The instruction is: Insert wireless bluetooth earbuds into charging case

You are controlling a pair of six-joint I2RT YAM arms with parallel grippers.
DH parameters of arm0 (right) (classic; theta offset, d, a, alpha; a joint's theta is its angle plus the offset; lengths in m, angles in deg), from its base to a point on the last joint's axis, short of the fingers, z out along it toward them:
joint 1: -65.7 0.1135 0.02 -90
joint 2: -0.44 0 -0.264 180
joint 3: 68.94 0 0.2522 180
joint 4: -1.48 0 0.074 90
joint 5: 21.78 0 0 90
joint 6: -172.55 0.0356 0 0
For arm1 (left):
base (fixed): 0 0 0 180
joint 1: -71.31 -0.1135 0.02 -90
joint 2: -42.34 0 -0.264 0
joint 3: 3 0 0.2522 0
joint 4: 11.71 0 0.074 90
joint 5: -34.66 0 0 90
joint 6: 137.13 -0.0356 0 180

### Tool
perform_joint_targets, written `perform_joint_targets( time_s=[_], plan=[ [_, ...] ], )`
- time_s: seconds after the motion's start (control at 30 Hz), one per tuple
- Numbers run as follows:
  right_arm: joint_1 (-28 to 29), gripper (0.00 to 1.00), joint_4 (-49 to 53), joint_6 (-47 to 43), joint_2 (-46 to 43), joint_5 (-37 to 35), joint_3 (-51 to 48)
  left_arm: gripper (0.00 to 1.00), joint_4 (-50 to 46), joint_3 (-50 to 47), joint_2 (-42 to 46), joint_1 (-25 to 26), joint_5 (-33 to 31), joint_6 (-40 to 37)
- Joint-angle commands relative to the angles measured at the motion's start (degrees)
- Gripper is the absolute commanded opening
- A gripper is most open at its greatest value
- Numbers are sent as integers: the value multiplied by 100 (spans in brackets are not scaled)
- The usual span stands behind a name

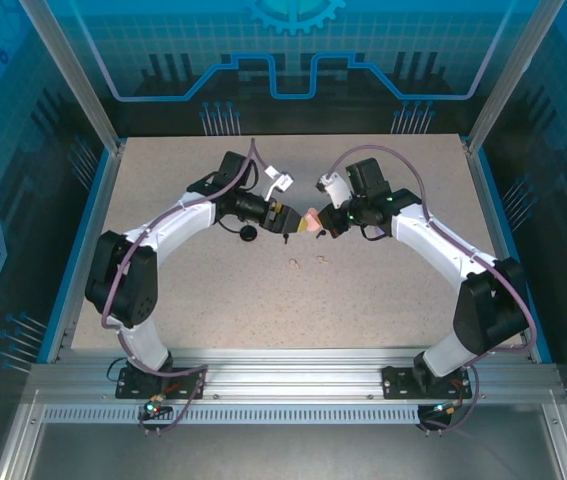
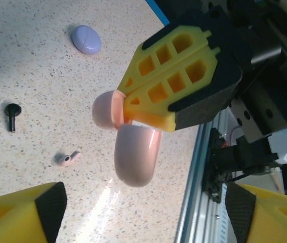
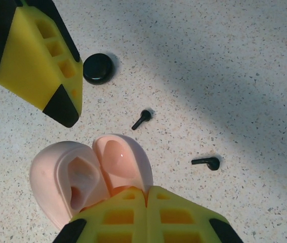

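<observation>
The right end effector (image 3: 146, 200) is clamped on the open pink case (image 3: 82, 177) above mid-bench (image 1: 383, 300), lid and base splayed. What is inside I cannot tell. The left end effector (image 1: 285, 222) stands apart just left of it. A black earbud (image 3: 142, 119) and a second black earbud (image 3: 206, 162) lie flat, stems angled differently. A pink earbud (image 2: 67, 159) lies flat on the bench.

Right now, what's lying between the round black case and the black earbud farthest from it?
The other black earbud lies roughly midway between the black case and the far black earbud. The right wrist view shows this.
</observation>
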Motion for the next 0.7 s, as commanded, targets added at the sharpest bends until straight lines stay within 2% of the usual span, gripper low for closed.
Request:
perform_joint_targets(
  time_s=[0.0,0.1,0.43,0.67],
  plan=[
    [23,0,7,-112,-50,148,37,76,-916,466,-239,-27,386,-568],
    [32,0,-19,-88,-115,188,8,70,-1154,701,-394,-34,447,-701],
    [40,0,-111,-16,-243,352,-14,67,-1353,1001,-661,0,592,-742],
    [49,0,-160,19,-257,457,-16,58,-1447,1169,-798,107,601,-773]
  ],
)
